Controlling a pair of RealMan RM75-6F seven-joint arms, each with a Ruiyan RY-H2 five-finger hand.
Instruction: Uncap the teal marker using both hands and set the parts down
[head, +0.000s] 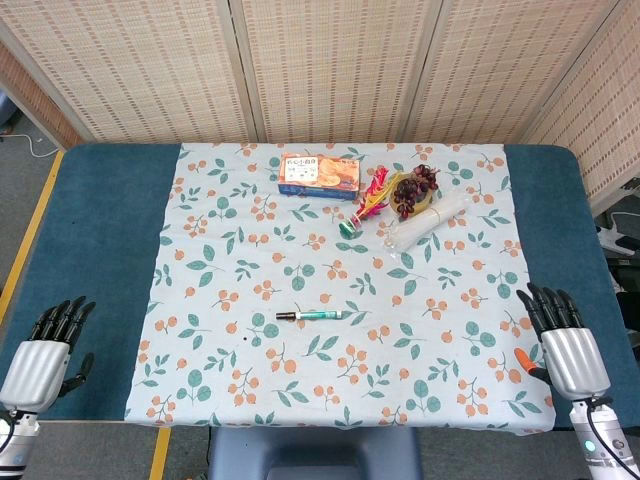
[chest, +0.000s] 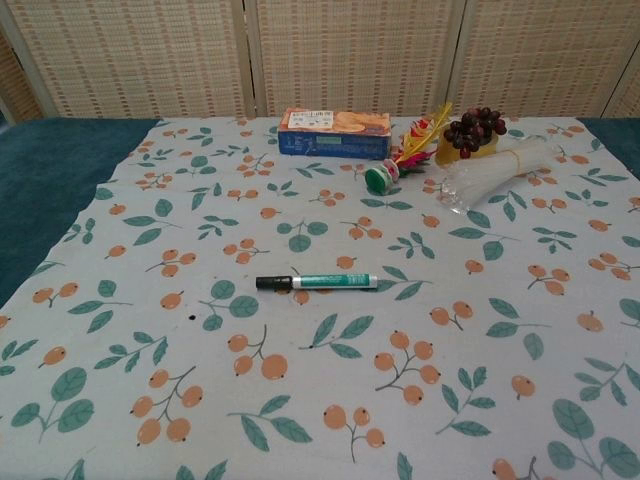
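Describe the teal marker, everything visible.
The teal marker lies flat on the floral tablecloth, lengthwise left to right, near the middle. Its barrel is white with teal bands and looks like plastic, and a black cap is still on its left end. Only the cloth touches it; both hands rest far off at the table's near corners.

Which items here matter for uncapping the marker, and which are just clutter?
Job: teal marker, capped, lying on the cloth; left hand; right hand.
Lying about: biscuit box, shuttlecock, grapes, clear plastic bundle.
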